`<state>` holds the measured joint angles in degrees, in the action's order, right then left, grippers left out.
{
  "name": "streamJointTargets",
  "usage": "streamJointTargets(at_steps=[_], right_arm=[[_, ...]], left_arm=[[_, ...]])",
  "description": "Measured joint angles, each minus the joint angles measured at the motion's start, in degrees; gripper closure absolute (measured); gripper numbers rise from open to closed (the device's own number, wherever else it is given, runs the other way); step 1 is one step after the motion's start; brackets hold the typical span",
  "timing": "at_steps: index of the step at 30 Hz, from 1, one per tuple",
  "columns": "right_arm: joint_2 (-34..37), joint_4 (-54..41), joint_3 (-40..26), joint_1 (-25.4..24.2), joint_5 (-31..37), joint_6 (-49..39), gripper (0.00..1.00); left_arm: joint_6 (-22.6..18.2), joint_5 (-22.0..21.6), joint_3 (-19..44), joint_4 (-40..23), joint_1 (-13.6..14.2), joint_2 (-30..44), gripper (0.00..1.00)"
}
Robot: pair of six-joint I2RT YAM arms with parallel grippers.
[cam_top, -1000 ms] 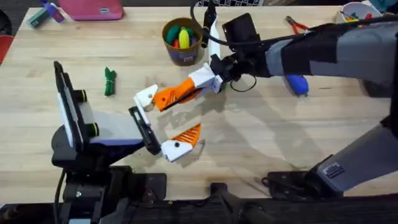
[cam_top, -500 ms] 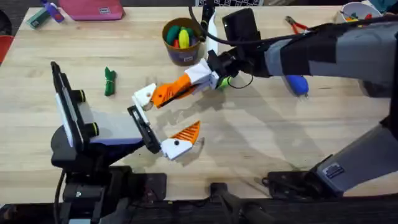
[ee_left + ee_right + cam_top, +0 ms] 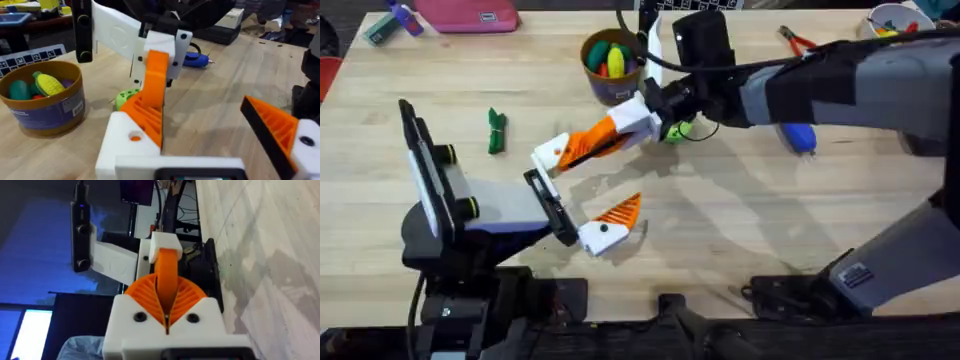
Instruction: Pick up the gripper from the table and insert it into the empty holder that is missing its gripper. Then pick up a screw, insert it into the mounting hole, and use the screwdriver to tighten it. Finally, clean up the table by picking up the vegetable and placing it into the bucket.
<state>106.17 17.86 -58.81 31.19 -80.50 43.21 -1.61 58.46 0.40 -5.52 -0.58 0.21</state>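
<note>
Gripper (image 3: 582,147), the loose orange wedge, is near the table's middle, in front of the bucket (image 3: 615,92). It is pinched in the right gripper (image 3: 612,130), whose white fingers are pressed onto its right end. Its left end lies against the holder (image 3: 552,153), the bare white block that forms the far finger of the left gripper (image 3: 582,192). In the left wrist view the orange ribbed piece (image 3: 152,95) sits along the holder's (image 3: 125,150) edge, but I cannot tell how far it is seated. The mounting hole (image 3: 135,136) shows as one small round spot on the holder's face.

The left gripper's jaws are spread. Its near finger carries a fitted orange wedge (image 3: 620,213), so there are two orange wedges here: one fitted and one held.

In the right wrist view the gripper (image 3: 167,277) stands between the ribbed orange pads (image 3: 142,292), hiding most of what lies behind it.

One green vegetable (image 3: 496,131) lies alone, well to the left. One blue screwdriver (image 3: 798,135) lies to the right, half hidden by the right arm. A small green round thing (image 3: 672,130) beside the right gripper is too covered to identify. Red-handled pliers (image 3: 798,40) lie at the far right. The bucket holds several toy pieces that are hard to count.
</note>
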Motion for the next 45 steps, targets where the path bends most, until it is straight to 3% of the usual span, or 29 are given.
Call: streamJointTargets(at_steps=[15, 45], right_arm=[[1.38, 4.74, -0.39, 1.27, 0.74, 2.2, 0.993], [1.49, 5.31, -1.05, 2.65, 3.1, 5.92, 0.993]], left_arm=[[0.46, -0.29, 0.0, 0.02, 0.0, 0.0, 0.015], [0.58, -1.28, 0.02, 0.11, -0.22, 0.0, 0.014]])
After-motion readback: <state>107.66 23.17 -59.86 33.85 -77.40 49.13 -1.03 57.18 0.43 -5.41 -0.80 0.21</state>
